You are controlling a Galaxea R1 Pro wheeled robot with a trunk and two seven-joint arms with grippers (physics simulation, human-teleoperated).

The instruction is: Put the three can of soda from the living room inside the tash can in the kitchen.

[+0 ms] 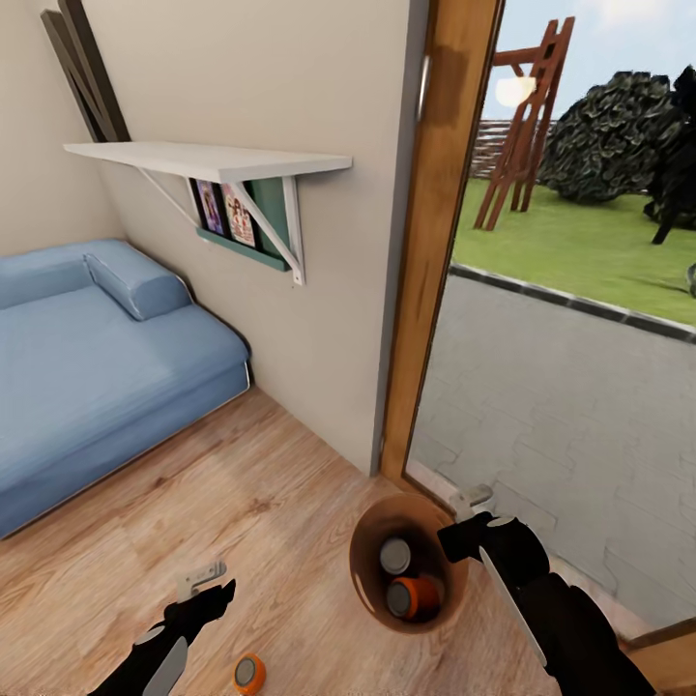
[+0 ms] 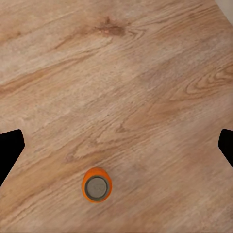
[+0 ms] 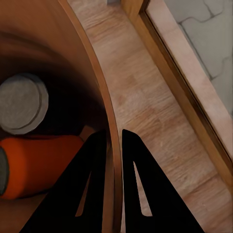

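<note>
Head view: the bin (image 1: 409, 563), pinched at its rim by the right gripper (image 1: 464, 509), held two cans; left wrist view: the left gripper (image 1: 200, 577) hung wide over the third can (image 2: 97, 184), upright on the floor (image 2: 116, 87); right wrist view: rim clamped.
</note>
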